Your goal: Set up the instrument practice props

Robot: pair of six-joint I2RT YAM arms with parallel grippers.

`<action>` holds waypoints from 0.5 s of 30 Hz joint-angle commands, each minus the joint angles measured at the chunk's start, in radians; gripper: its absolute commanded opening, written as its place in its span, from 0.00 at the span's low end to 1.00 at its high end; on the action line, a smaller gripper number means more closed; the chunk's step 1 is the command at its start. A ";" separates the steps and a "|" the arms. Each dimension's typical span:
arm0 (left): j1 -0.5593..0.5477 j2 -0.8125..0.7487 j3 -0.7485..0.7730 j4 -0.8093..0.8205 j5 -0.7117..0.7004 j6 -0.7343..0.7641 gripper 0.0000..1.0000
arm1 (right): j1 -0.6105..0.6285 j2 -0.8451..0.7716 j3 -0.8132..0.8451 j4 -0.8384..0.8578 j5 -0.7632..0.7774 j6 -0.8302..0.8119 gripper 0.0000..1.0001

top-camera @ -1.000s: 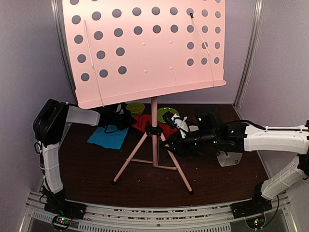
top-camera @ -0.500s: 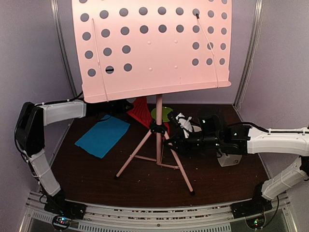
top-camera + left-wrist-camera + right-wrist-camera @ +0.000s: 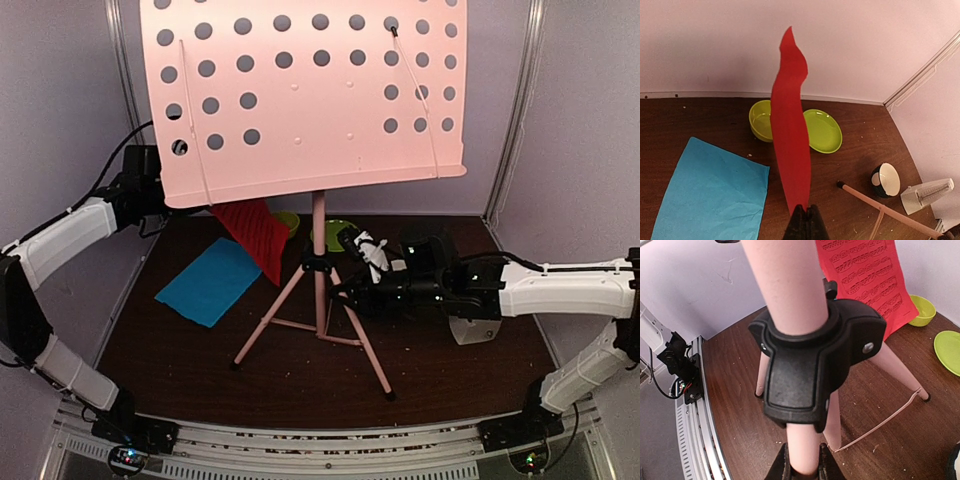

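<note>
Music stand (image 3: 318, 225): one, pale pink, smooth metal, upright at the middle of the dark wooden table (image 3: 450, 385).
Desk (image 3: 300, 100): broad flat plate dotted with round holes, tilted; top edge cut off by the frame in the top view.
Tripod legs (image 3: 895, 365): three thin pink tubes, spread from a black plastic hub (image 3: 815, 370), with thin braces between them.
Red sheet (image 3: 790, 125): one, thin limp paper printed with rows of notation, raised off the table, curling upward from the left jaws; in the top view, hanging under the desk's lower edge at 10 o'clock of the hub.
Blue sheet (image 3: 208, 281): one, slightly creased, flat on the table at 9 o'clock of the pole.
Metronome (image 3: 929, 194): one, small white-grey pyramid, on the table at 3 o'clock of the pole; in the top view half hidden behind the right arm.
Green bowl (image 3: 760, 120) and green plate (image 3: 824, 131): one each, glossy, side by side at 12 o'clock behind the pole.
White bowl (image 3: 886, 180): one, black base, just beside the metronome at its 9 o'clock.
Left gripper (image 3: 805, 212): jaws pressed together, pinching the red sheet's lower end; hidden behind the desk in the top view.
Right gripper (image 3: 803, 462): jaws closed around the stand's pole just below the hub, one finger on each side; fingertips in view at the frame's bottom.
</note>
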 commanded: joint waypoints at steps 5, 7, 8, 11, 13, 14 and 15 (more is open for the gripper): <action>0.006 -0.142 -0.087 -0.103 -0.040 0.009 0.00 | -0.012 0.083 0.033 0.128 0.110 0.027 0.00; 0.007 -0.172 -0.100 -0.121 -0.053 0.010 0.00 | -0.020 0.096 0.037 0.140 0.109 0.013 0.00; 0.006 -0.183 -0.103 -0.133 -0.059 0.014 0.00 | -0.031 0.100 0.037 0.144 0.101 0.004 0.00; 0.006 -0.213 -0.112 -0.168 -0.072 0.028 0.00 | -0.053 0.107 0.035 0.150 0.084 -0.039 0.00; 0.006 -0.232 -0.125 -0.175 -0.074 0.030 0.00 | -0.066 0.114 0.045 0.133 0.082 -0.076 0.00; 0.006 -0.242 -0.129 -0.175 -0.074 0.030 0.00 | -0.073 0.120 0.053 0.122 0.081 -0.098 0.00; 0.007 -0.250 -0.136 -0.175 -0.075 0.029 0.00 | -0.081 0.125 0.060 0.110 0.083 -0.117 0.00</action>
